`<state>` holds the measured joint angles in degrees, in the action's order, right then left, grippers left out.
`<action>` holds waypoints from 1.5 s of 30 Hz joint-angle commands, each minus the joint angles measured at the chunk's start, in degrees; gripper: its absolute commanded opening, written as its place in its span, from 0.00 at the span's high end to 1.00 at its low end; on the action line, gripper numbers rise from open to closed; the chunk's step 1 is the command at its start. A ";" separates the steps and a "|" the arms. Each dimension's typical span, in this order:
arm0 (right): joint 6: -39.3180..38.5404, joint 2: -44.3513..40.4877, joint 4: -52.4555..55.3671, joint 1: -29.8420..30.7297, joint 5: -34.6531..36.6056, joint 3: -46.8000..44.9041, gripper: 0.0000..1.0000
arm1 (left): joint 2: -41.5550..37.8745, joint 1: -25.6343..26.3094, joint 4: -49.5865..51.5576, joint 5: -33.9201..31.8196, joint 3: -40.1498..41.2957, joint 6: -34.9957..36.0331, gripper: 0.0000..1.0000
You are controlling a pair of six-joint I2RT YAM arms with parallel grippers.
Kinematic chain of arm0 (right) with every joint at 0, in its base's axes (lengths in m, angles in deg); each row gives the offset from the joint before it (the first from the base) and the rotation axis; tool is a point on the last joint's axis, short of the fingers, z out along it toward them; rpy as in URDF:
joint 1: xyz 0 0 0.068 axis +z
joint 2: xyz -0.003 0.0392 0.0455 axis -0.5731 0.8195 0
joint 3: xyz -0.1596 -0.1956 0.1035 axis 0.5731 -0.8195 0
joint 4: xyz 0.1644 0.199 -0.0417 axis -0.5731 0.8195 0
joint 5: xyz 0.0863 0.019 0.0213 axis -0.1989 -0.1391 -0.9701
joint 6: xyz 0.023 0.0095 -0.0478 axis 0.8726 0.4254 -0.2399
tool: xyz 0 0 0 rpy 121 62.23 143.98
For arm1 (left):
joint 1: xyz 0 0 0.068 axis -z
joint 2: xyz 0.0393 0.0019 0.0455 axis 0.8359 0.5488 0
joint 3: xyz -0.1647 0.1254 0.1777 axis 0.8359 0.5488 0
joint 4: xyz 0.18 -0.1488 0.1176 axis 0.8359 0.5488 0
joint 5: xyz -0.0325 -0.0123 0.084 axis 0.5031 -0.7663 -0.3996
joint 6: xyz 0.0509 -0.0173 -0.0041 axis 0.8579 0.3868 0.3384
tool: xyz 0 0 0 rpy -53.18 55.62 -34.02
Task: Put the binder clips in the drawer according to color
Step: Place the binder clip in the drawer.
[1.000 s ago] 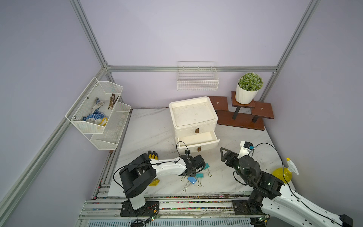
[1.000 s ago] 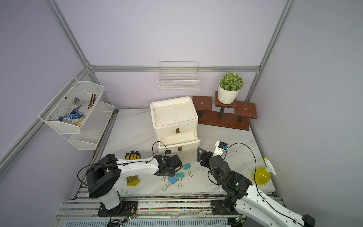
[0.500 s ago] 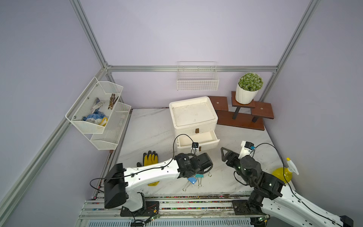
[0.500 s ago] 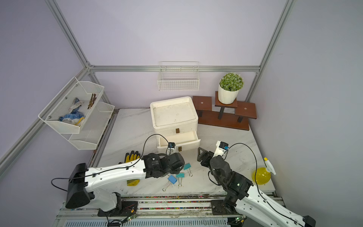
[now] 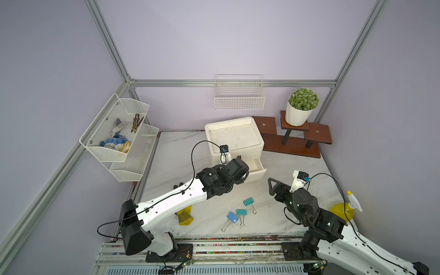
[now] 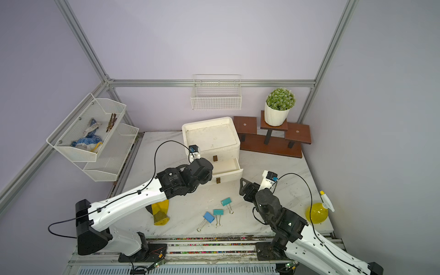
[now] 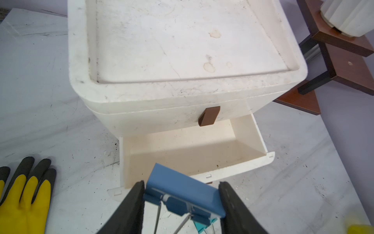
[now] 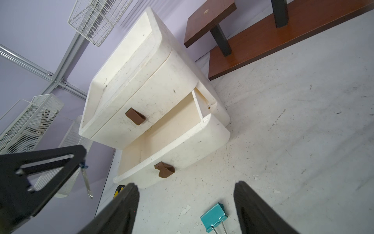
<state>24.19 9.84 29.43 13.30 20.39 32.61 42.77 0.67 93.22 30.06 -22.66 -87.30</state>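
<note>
My left jaws are gripping a blue clip [image 7: 182, 194] over the front edge of the open drawer [image 7: 249, 137]; my right jaws are hanging open near a teal clip [image 8: 213, 217] on the counter [image 8: 303, 141].

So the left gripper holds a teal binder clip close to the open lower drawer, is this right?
Not fully. The binder clip in the left gripper is light blue, not teal; the left wrist view shows it clearly. The rest holds: the gripper is shut on the clip, close to the open lower drawer.
</note>
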 commanded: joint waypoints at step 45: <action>0.06 -2.67 0.97 -0.24 0.05 -0.08 0.20 | 13.42 -0.22 -11.00 -9.03 0.28 -2.77 0.04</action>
<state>24.06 7.20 30.28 13.30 20.28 32.65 56.47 0.67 73.96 19.70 -20.92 -86.29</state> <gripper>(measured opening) 0.803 0.961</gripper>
